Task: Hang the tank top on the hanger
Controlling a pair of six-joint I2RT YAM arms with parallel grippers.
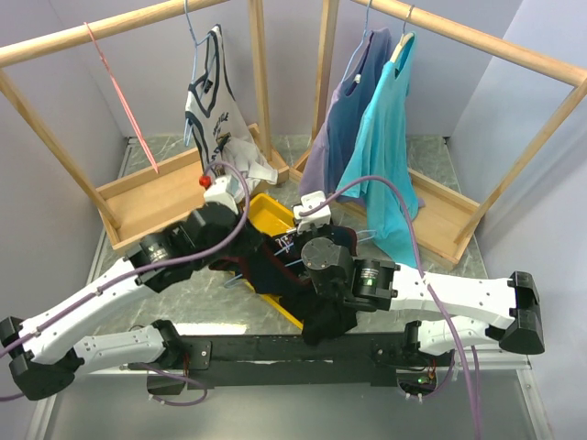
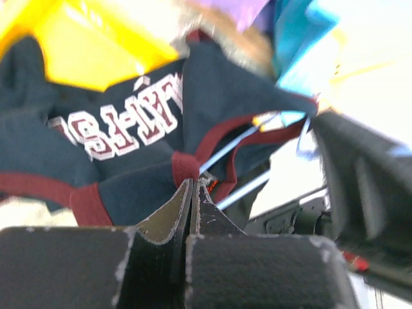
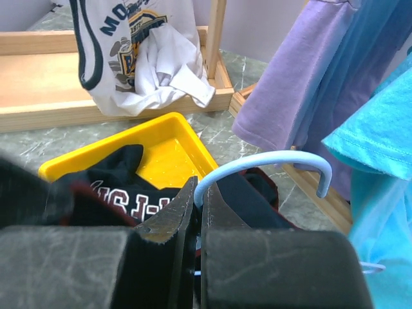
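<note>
tank top over yellow tray, teal shirt seemingly beside hanger

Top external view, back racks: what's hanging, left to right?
pink-red hanger → white tank top → purple shirt → teal shirt

I have my right end effector pinched shut on the light-blue hanger just below its hook. The navy tank top lies partly in the yellow tray on the marbled tabletop. A purple shirt and a teal shirt hang at right.
</note>
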